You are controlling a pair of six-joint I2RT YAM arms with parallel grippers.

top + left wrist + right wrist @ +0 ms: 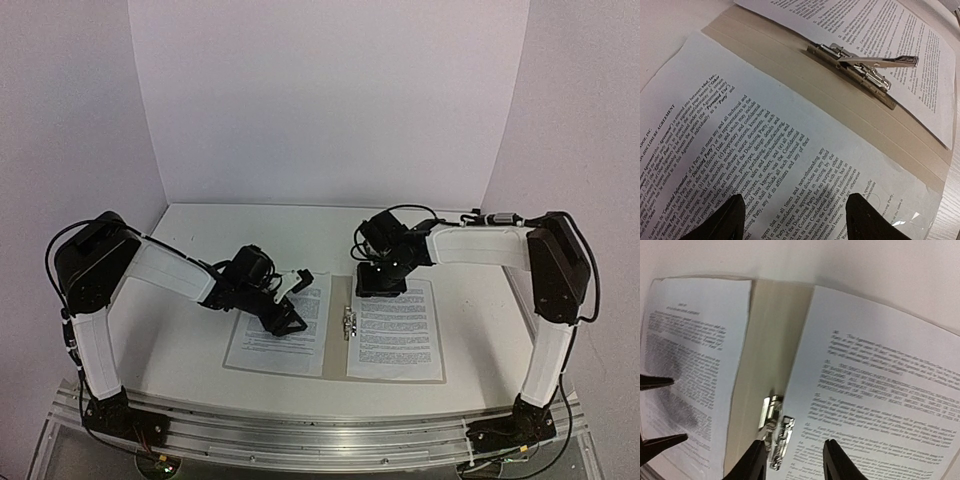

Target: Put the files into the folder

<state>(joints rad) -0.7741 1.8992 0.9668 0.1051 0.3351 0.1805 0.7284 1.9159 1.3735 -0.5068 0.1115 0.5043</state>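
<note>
Files with "Confidential Information", "Disclosing Party"

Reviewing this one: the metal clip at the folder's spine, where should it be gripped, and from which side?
Probably its raised lever, near the free end. It stands clear of the flat base and folder, so jaws coming down from above can close across its narrow width.
</note>
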